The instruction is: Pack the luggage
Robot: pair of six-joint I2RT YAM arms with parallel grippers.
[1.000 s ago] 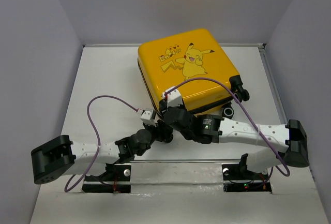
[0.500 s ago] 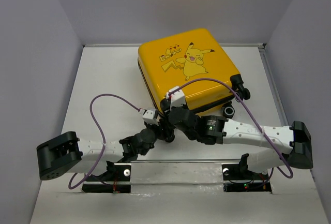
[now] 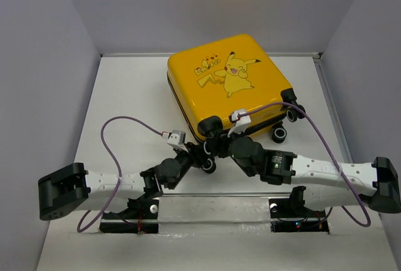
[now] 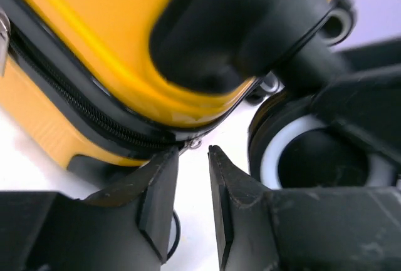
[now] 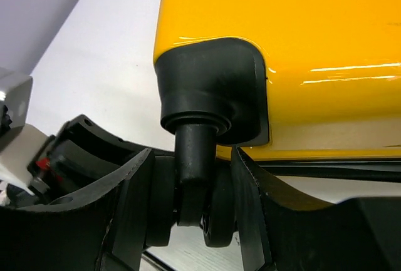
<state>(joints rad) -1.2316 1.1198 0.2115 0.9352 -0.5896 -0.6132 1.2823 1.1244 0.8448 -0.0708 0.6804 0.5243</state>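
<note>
The luggage (image 3: 219, 77) is a yellow Pikachu-print suitcase lying flat and closed at the back middle of the table. My right gripper (image 3: 217, 148) is at its near-left corner. In the right wrist view the right gripper (image 5: 192, 153) is shut on that corner's black caster wheel (image 5: 216, 214), one finger on each side. My left gripper (image 3: 200, 155) sits just left of it. In the left wrist view the left gripper (image 4: 193, 152) is open by a narrow gap and empty, its tips just below the black zipper (image 4: 81, 105) and its small metal pull (image 4: 196, 143).
Two more caster wheels (image 3: 279, 134) (image 3: 294, 113) stick out on the suitcase's near-right side. Purple cables (image 3: 119, 127) loop over both arms. Grey walls (image 3: 69, 64) close in the table on the left, back and right.
My right gripper has turned a little and stayed closed on the caster wheel at the suitcase's corner. The left gripper has shifted slightly toward that same corner.
</note>
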